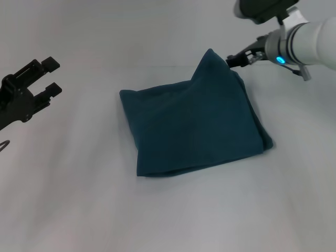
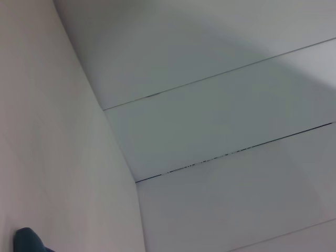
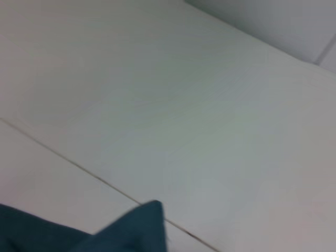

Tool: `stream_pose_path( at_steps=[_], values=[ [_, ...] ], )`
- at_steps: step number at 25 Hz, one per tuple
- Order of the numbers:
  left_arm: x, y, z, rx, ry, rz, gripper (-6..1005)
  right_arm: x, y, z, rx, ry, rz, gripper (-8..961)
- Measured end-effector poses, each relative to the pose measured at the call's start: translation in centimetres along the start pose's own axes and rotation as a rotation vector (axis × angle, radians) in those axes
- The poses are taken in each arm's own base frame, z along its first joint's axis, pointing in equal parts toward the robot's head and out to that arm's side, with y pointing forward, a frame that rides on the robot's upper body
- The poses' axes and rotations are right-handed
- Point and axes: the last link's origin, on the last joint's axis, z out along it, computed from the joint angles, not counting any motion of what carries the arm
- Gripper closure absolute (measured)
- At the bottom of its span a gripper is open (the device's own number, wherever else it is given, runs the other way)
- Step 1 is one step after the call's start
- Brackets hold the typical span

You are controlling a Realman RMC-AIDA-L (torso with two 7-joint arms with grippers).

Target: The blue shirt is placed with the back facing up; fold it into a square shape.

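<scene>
Head view: folded dark teal-blue cotton shirt (image 1: 194,123) on white table (image 1: 68,199); right gripper (image 1: 237,59) open beside its one-o'clock corner; left gripper (image 1: 44,79) wide open at nine o'clock.

Soft, even light; faint shadows; right wrist view blurred

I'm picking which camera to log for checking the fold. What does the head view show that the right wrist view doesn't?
Only the head view shows the whole blue shirt folded into a rough square on the white table, its far corner peaked up beside the right gripper, and the left gripper, jaws open, off to the left. Of the two, only the right wrist view shows wall panels past the table's far edge. Both show the raised shirt corner and bare table.
</scene>
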Motion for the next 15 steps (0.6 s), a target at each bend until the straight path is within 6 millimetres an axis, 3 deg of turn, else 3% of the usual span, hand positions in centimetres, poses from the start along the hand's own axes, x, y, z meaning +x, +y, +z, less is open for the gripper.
stream_pose_path(
  at_steps=[7,15],
  values=[
    [0.2,0.1,-0.1,-0.001,0.000,0.004,201,1.5,-2.0,-1.1,-0.025,0.071,0.112,24],
    [0.4,0.3,-0.2,-0.009,-0.005,0.015,202,3.2,-3.2,-3.2,-0.253,0.098,0.360,36]
  ],
)
